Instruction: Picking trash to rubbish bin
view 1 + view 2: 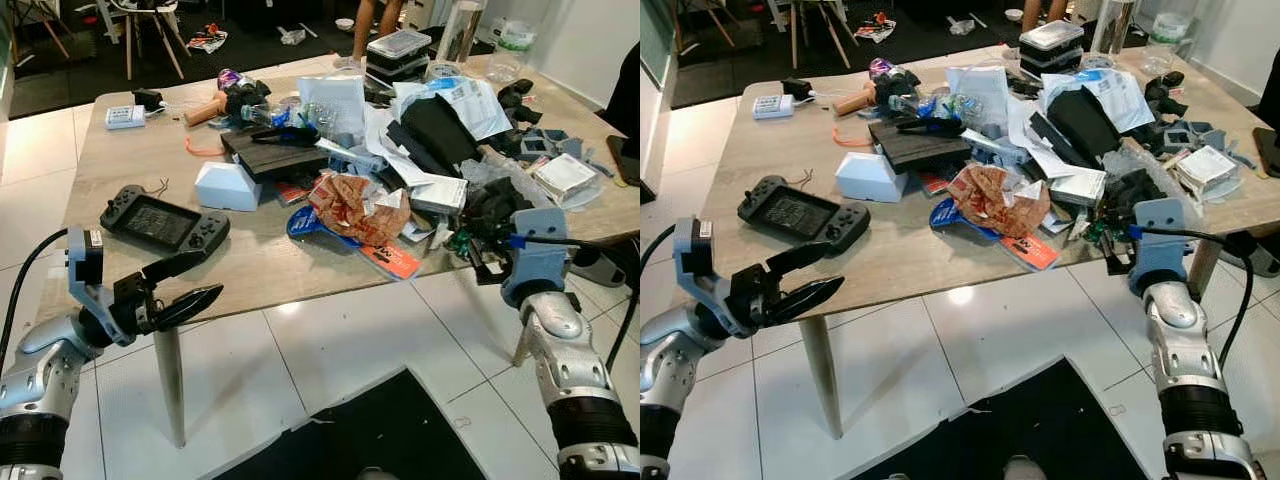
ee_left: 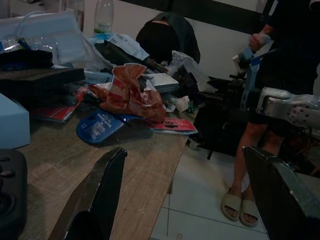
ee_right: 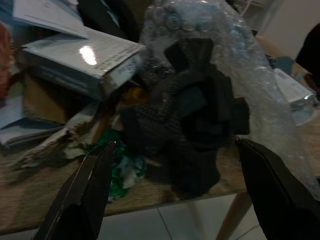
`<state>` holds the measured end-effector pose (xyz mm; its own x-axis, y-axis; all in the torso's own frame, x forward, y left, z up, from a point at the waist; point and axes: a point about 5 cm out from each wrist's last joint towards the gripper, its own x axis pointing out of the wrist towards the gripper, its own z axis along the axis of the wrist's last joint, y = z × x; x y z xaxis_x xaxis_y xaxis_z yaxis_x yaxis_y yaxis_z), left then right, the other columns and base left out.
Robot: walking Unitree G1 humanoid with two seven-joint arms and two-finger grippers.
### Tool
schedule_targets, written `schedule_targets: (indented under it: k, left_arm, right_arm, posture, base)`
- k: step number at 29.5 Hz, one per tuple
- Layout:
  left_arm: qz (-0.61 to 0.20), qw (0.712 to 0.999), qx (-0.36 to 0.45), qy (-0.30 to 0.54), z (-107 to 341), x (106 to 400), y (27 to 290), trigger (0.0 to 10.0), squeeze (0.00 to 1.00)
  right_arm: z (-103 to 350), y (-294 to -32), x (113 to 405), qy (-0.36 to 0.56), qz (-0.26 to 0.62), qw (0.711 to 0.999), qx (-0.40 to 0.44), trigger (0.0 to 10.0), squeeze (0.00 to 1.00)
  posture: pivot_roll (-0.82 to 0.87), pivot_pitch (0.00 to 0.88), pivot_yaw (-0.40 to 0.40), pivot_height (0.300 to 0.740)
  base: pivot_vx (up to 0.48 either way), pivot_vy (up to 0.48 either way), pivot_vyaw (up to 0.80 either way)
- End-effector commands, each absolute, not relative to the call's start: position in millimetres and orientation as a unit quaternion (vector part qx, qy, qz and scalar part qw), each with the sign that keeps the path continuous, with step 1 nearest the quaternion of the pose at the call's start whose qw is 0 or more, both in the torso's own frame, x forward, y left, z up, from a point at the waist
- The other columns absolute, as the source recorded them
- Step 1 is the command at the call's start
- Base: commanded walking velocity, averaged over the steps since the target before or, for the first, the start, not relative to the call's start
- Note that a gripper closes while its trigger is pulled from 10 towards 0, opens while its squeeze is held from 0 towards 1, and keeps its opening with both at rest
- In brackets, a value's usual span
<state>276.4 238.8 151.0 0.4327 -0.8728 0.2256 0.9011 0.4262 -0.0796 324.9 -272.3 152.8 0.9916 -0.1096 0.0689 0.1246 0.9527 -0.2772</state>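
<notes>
Through my right wrist camera I see the right pincer (image 3: 172,192) with its two black fingers (image 3: 82,197) spread wide apart, hovering at the worktop (image 3: 60,212) edge. Straight ahead between the fingers sits a crumpled black fabric lump (image 3: 192,122), lying against a sheet of clear bubble wrap (image 3: 260,85) that rises behind it and runs off past the far finger. Just beyond the near finger I make out some green and white scraps (image 3: 122,165) and torn brown paper (image 3: 65,135). Farther ahead on that side lies a flat white box (image 3: 82,62), glare on its top. White floor tiles (image 3: 170,220) show below the edge.
</notes>
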Motion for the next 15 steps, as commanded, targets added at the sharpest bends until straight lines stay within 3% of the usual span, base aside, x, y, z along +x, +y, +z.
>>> schedule_targets:
  k: [1,7,15]
  left_arm:
    - [-0.535,0.837,-0.097,-0.067,147,274,233,10.0,0.0]
    - [-0.537,0.835,-0.097,-0.066,148,273,234,10.0,0.0]
    - [-0.541,0.833,-0.103,-0.057,145,271,235,10.0,0.0]
  right_arm:
    - [154,-275,321,-0.042,-0.056,0.99,-0.126,10.0,0.0]
    - [199,-257,317,-0.155,0.013,0.983,-0.096,10.0,0.0]
    - [228,-284,305,-0.143,-0.026,0.978,-0.15,10.0,0.0]
  posture:
    - [-0.08,0.15,0.026,0.74]
    - [-0.08,0.155,0.027,0.74]
    - [-0.08,0.159,0.029,0.74]
  base:
    - [0.0,0.0,0.0]
    - [0.0,0.0,0.0]
    - [0.0,0.0,0.0]
